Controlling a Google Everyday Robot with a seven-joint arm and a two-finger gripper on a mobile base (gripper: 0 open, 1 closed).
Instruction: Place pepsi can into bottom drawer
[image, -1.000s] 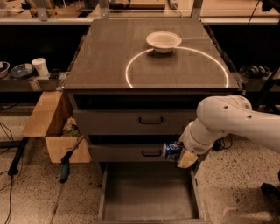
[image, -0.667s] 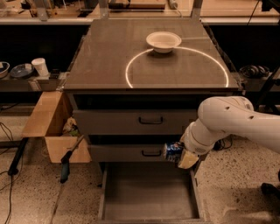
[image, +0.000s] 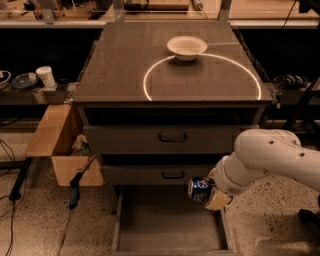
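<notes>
The pepsi can (image: 199, 190) is blue with white markings, lying sideways in my gripper (image: 209, 194), which is shut on it. The gripper holds the can in the air above the right part of the bottom drawer (image: 170, 225), just in front of the middle drawer's face. The bottom drawer is pulled open, a wide grey tray with a flat floor and low side walls. My white arm (image: 272, 160) reaches in from the right.
Two upper grey drawers with black handles (image: 172, 137) are closed. A white bowl (image: 186, 47) sits on the cabinet top at the far edge of a bright ring. An open cardboard box (image: 57, 142) stands at the left, with a cup (image: 46, 76) on a shelf.
My gripper with the can has shifted slightly toward the camera over the open bottom drawer. Nothing else has moved.
</notes>
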